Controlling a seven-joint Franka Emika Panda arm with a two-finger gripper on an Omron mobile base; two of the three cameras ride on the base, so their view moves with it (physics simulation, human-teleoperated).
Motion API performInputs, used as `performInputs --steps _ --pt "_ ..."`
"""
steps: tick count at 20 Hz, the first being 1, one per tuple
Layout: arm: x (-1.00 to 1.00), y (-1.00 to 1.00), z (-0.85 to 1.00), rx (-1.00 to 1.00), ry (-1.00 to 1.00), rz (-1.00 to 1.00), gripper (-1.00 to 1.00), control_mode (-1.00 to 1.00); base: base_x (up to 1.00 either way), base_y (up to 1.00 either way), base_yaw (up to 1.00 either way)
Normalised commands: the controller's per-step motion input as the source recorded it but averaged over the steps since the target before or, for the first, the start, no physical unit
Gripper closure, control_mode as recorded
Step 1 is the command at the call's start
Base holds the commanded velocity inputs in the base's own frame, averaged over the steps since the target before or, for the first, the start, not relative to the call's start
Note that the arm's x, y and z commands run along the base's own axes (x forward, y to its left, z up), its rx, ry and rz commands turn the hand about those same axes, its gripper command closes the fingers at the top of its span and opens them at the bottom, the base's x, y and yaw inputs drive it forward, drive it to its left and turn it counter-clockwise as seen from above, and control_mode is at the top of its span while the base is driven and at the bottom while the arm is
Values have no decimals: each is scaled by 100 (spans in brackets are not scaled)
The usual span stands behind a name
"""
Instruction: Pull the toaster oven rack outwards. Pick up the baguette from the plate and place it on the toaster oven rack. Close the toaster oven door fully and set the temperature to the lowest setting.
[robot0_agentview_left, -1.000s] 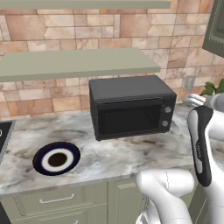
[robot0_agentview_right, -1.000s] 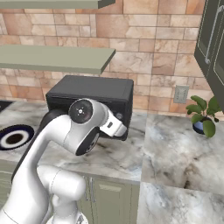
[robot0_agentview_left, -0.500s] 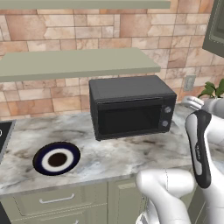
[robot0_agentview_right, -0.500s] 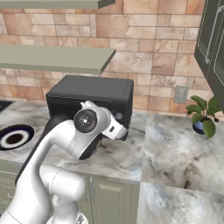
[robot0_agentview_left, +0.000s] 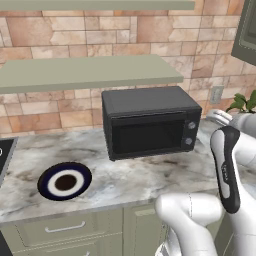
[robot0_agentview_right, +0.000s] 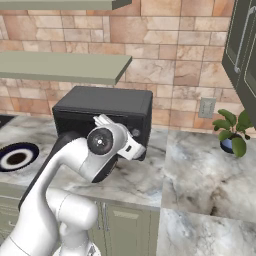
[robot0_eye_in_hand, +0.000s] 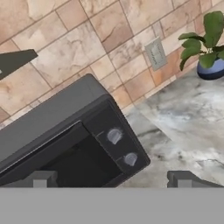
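The toaster oven (robot0_agentview_left: 150, 120) stands on the counter against the brick wall, and the toaster oven door (robot0_agentview_left: 147, 136) is shut upright. Its dark glass hides the toaster oven rack. Two round knobs (robot0_eye_in_hand: 114, 136) sit on the right-hand panel. The plate (robot0_agentview_left: 65, 181) lies at the counter's left front; its brown centre is bare, and the baguette is out of view. My gripper (robot0_eye_in_hand: 111, 179) hangs in the air to the right of the oven's front, aimed at the knob corner. Its fingertips (robot0_eye_in_hand: 40, 179) stand far apart and hold nothing. My hand (robot0_agentview_right: 122, 142) is in front of the oven.
A potted plant (robot0_agentview_right: 231, 131) stands on the counter at the right, to the right of a wall socket (robot0_eye_in_hand: 155, 53). A green shelf (robot0_agentview_left: 90, 72) juts out above the oven. A dark cooktop edge (robot0_agentview_left: 4, 150) lies at the far left. Dark wall cabinets (robot0_agentview_right: 242, 45) hang upper right.
My hand has sunk a little and edged right, toward the oven's knob side. The gripper has stayed open. Oven and plate have not moved.
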Motion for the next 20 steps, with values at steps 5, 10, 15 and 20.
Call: performInputs --steps 5,10,15,20 --pt "13 0 0 1 -4 1 -100 -100 0 0 0" --pt "18 0 -2 4 -5 8 -100 -100 0 0 0" --pt "20 -14 -7 1 -6 12 -100 -100 0 0 0" --pt "25 -19 -13 2 -2 12 -100 -100 0 0 0"
